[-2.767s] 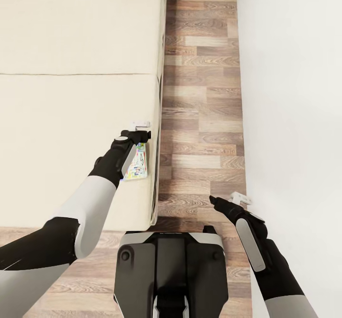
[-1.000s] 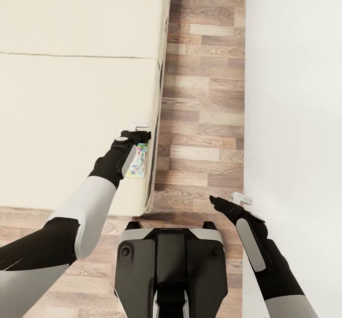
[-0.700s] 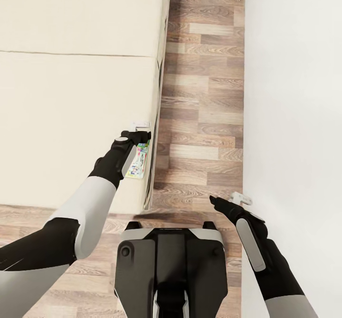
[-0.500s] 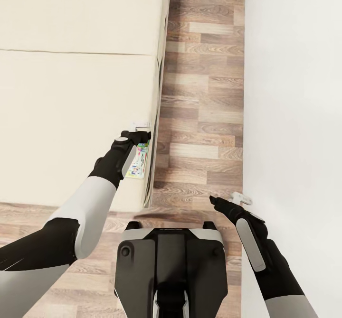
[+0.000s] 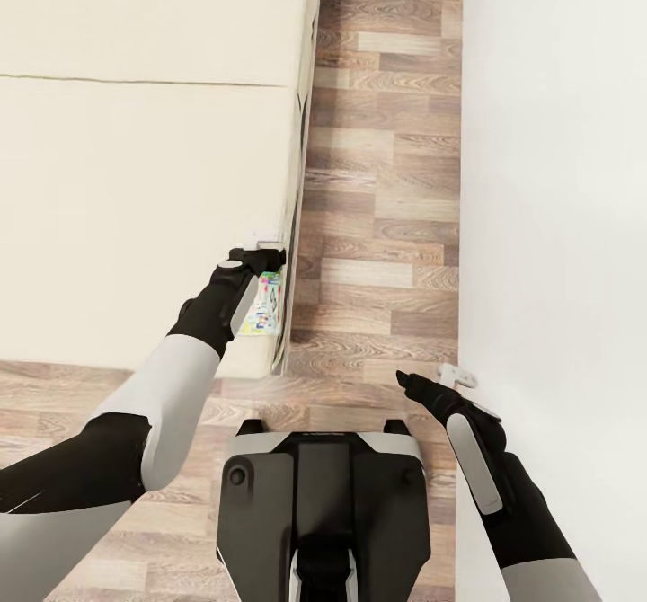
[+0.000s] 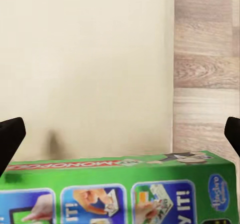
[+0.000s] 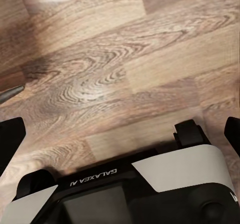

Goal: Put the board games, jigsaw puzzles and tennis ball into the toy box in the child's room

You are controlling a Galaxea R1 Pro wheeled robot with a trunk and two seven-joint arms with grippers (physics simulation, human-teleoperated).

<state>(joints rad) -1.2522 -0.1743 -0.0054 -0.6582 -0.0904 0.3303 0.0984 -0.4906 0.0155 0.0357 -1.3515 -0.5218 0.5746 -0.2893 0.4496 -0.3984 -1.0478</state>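
The view has slid back along the bed point(image 5: 135, 180), so the base is retreating. The left gripper point(image 5: 266, 253) carries the Monopoly board game point(image 5: 266, 305) over the bed's near corner; the right gripper point(image 5: 447, 377) hangs spread and empty.

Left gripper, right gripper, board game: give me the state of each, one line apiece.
Left gripper: shut on the board game, beside the bed edge.
Right gripper: open, holding nothing, over the wood floor.
Board game: green box, held on edge, clear of the mattress.
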